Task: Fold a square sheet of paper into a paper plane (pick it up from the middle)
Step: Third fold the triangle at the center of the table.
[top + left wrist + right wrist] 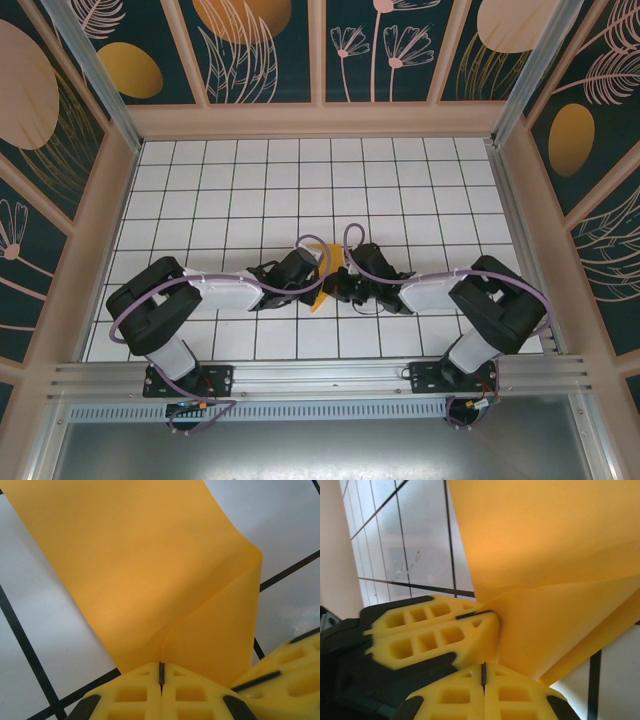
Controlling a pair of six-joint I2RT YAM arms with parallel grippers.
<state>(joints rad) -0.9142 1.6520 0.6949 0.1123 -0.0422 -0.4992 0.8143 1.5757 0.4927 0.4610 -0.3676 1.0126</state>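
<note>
Yellow fingers (130, 697) of the left claw (161, 677) sit at the bottom of my left wrist view, pressed together with no gap. The lower edge of the square sheet of paper (140, 570) runs into the seam between them, so I read this claw as pinching the paper. From that pinch the orange-yellow sheet fans up and away, with a crease running toward its right corner and a flap folded back on that side.

On my right wrist view the right claw (483, 675) is likewise squeezed tight, but the paper passes beside and behind its fingertips, so I cannot tell whether it is pinching the same sheet. The left claw's fingers lie just beside it, almost touching.

From above, I see both claws meeting tip to tip near the middle of the white gridded counter (400, 180), a little closer to its near edge. The paper stands between them, one bit poking toward the far edge and a pointed bit toward the near edge. I cannot tell whether the sheet touches the counter
</note>
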